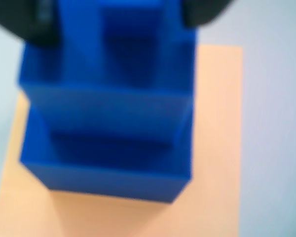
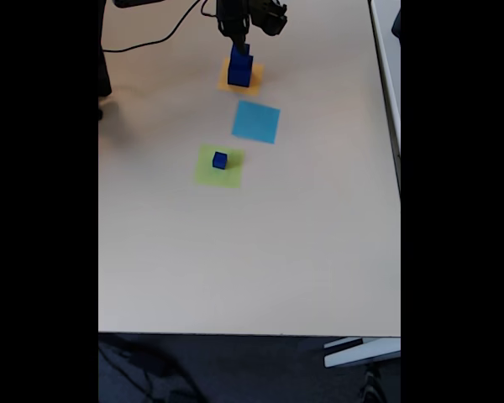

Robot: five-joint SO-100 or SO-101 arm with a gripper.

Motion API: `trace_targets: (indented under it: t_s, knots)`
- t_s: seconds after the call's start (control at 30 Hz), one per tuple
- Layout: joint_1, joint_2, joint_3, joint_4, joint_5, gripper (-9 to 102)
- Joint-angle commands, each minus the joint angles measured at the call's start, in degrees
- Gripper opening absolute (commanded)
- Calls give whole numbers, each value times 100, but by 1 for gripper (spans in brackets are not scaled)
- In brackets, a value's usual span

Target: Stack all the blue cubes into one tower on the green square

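Here three cubes (image 2: 239, 67) stand stacked on the orange square (image 2: 254, 85), with the pincer (image 2: 238, 42) right at the top one; whether it pinches it I cannot tell. A small cube (image 2: 220, 159) sits alone on the green square (image 2: 208, 172), past the light-blue square (image 2: 256, 122) on the tabletop (image 2: 235, 252). Likely risk: lifting off-centre could tip the stack, and the small cube occupies the base spot; no containers appear.

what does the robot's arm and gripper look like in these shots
In the fixed view the arm is dark, nearly black, with a black cable trailing across the pale table. In the wrist view the fingers are blurred black shapes. No markings can be made out.
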Motion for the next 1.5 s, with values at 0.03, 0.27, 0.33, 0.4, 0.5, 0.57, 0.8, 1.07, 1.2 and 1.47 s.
trace_targets:
  t_s: [0.03, 0.27, 0.33, 0.4, 0.5, 0.57, 0.8, 1.07, 1.2, 1.47]
  knots:
    - [70, 413, 0, 35, -79, 12]
    - [105, 439, 18, 35, -158, 9]
    - [114, 439, 18, 35, -176, 10]
    - [132, 448, 26, 35, -202, 9]
    - [149, 466, 26, 35, -246, 9]
    - [158, 475, 26, 44, -281, 9]
    - [193, 501, 26, 53, -316, 5]
    - [229, 510, 26, 79, -378, 4]
    - [255, 527, 0, 105, -431, 3]
    - [325, 519, -387, 396, -545, 0]
